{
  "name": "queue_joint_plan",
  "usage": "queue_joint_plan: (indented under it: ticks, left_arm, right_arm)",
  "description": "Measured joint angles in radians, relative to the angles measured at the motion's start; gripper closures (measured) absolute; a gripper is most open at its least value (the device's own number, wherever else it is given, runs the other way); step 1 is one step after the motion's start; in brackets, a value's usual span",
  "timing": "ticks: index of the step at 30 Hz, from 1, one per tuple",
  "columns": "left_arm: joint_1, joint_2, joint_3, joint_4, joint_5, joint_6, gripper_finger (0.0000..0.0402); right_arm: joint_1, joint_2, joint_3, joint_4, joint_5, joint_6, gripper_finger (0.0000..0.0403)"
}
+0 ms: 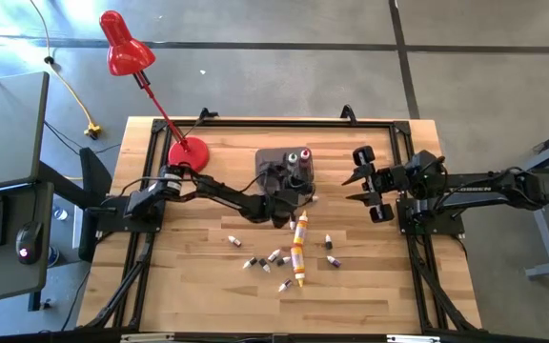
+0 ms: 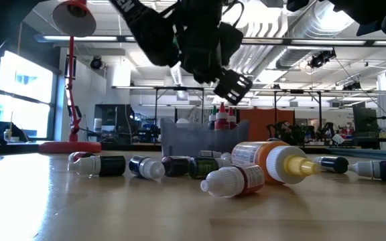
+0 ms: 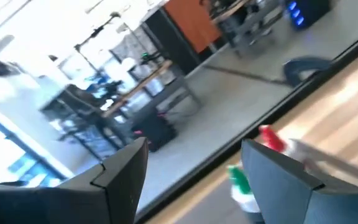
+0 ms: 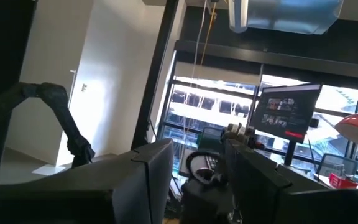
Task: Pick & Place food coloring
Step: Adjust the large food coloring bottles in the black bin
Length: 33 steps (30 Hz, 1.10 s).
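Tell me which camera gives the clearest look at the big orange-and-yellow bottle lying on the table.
The low view: the big bottle lies on its side close to the lens, label and yellow cap plain, small food coloring bottles around it. The high view shows it small below the grey tub. Neither wrist view shows it.

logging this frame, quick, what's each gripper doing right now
Left gripper: open, empty, above the table by the tub.
Right gripper: open, empty, raised near the table's right side.
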Motion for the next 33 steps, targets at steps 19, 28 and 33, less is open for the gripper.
queue_joint_plan:
  ticks: [19, 28, 33]
  left_arm:
    - [-0.031, -0.374, 0.021, -0.280, -0.065, 0.239, 0.0218]
    - [-0.003, -0.431, 0.012, -0.629, 0.005, -0.012, 0.0352]
    - [0.028, -0.427, 0.011, -1.171, 0.511, -0.718, 0.0392]
  right_arm:
    - [0.000, 0.002, 0.000, -0.249, 0.217, -0.006, 0.0314]
    - [0.000, 0.127, 0.000, -0.306, 0.384, 0.010, 0.0395]
    - [-0.019, 0.239, 0.010, -0.328, 0.517, 0.108, 0.0401]
